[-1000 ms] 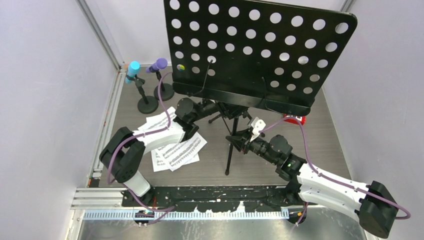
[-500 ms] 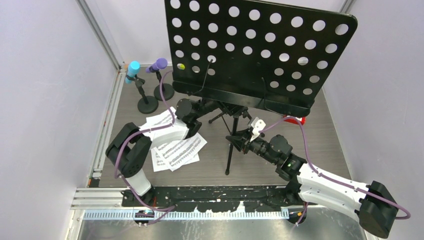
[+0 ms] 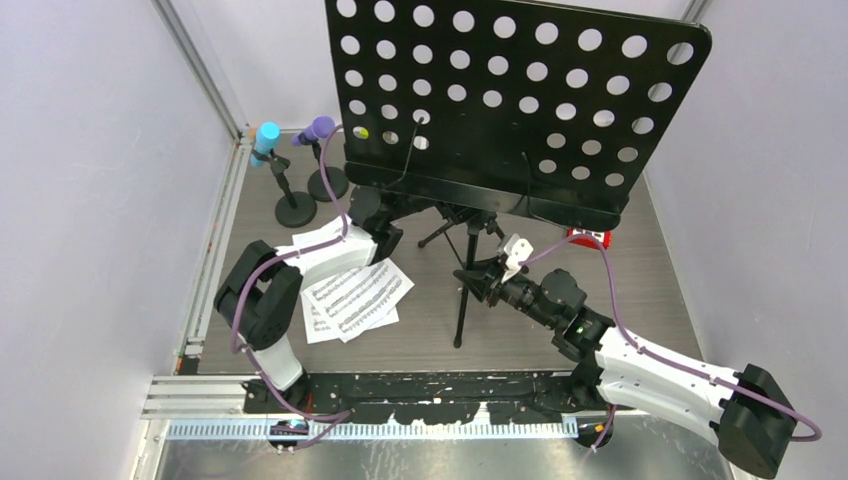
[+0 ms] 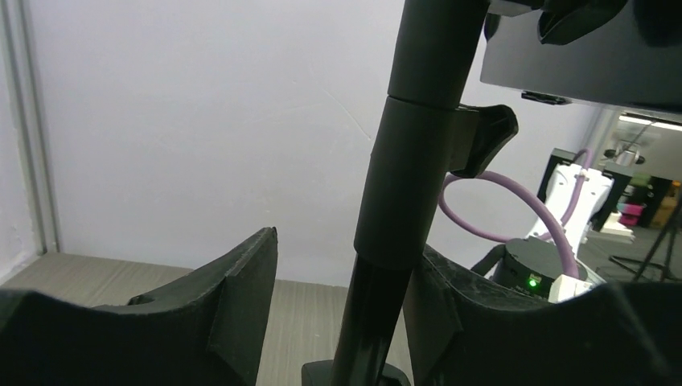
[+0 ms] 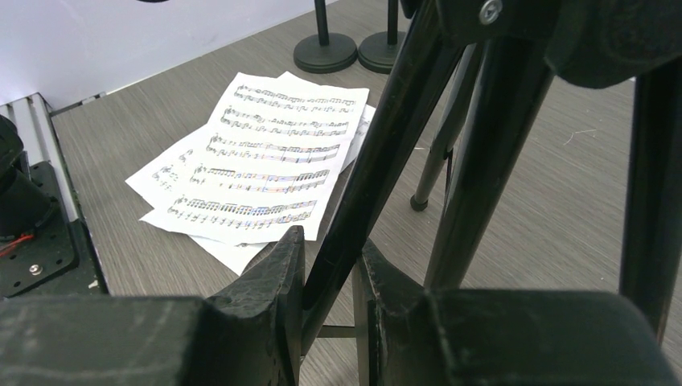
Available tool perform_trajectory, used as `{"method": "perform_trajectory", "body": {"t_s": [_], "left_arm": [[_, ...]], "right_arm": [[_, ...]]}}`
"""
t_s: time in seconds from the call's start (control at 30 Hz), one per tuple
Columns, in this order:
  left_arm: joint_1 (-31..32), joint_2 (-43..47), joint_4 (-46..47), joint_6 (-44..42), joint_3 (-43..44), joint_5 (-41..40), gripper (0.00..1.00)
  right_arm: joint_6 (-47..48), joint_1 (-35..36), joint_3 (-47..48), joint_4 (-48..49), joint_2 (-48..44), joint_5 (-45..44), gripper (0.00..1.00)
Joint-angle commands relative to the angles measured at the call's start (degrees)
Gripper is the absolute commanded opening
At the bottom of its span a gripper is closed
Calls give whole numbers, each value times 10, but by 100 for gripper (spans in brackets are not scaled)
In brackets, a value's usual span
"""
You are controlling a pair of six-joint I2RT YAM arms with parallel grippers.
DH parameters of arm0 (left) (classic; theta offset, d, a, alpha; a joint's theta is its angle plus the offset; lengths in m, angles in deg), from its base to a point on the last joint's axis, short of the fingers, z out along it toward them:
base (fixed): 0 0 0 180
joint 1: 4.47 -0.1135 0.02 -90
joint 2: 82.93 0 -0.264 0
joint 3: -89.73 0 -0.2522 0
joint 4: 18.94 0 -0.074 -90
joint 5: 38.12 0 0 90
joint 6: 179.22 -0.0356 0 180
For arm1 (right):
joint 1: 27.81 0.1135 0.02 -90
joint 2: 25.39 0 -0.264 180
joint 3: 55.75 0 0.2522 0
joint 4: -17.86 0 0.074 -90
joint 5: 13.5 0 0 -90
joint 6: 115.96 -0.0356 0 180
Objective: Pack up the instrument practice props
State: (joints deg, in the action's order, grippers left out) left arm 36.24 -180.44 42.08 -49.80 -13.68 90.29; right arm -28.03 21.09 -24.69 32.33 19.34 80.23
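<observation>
The black perforated music rack point(image 3: 515, 100) stands upright on tripod legs at the back centre. My left gripper point(image 3: 385, 212) is under it, open, with the rack's pole point(image 4: 402, 201) between its fingers and against the right one point(image 4: 426, 314). My right gripper point(image 3: 476, 280) is shut on a tripod leg point(image 5: 378, 161). White sheet-music pages point(image 3: 355, 300) lie flat at the left; they also show in the right wrist view point(image 5: 265, 161). The cyan microphone point(image 3: 266, 136) and purple microphone point(image 3: 320, 128) sit in two black round-based holders point(image 3: 296, 210) point(image 3: 328, 183) at the back left.
A small red block point(image 3: 590, 237) lies behind the rack's right lower edge. White walls close in the left, back and right sides. A metal rail point(image 3: 215, 250) runs along the table's left edge. The rack hides much of the back of the table.
My left gripper has moved up a little and has the rack's pole between its fingers. The rack has shifted very slightly. The right arm has not moved.
</observation>
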Motion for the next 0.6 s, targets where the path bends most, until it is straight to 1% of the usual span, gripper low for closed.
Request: {"method": "perform_trajectory", "body": {"t_s": [0.0,0.13,0.2,0.4,0.47,0.57], "left_arm": [[-22,6,45,30,51,-1,57],[-25,8,48,34,49,5,66],[-27,6,47,34,49,2,67],[-37,5,24,30,49,-13,61],[-37,5,33,33,51,7,58],[-37,2,63,50,55,53,59]], "right_arm": [[83,1,13,0,-10,10,1],[82,1,13,0,-9,12,1],[82,0,13,0,-9,13,1],[85,1,13,-10,-16,12,1],[86,1,12,-14,-19,10,1],[89,1,10,-16,-20,5,1]]}}
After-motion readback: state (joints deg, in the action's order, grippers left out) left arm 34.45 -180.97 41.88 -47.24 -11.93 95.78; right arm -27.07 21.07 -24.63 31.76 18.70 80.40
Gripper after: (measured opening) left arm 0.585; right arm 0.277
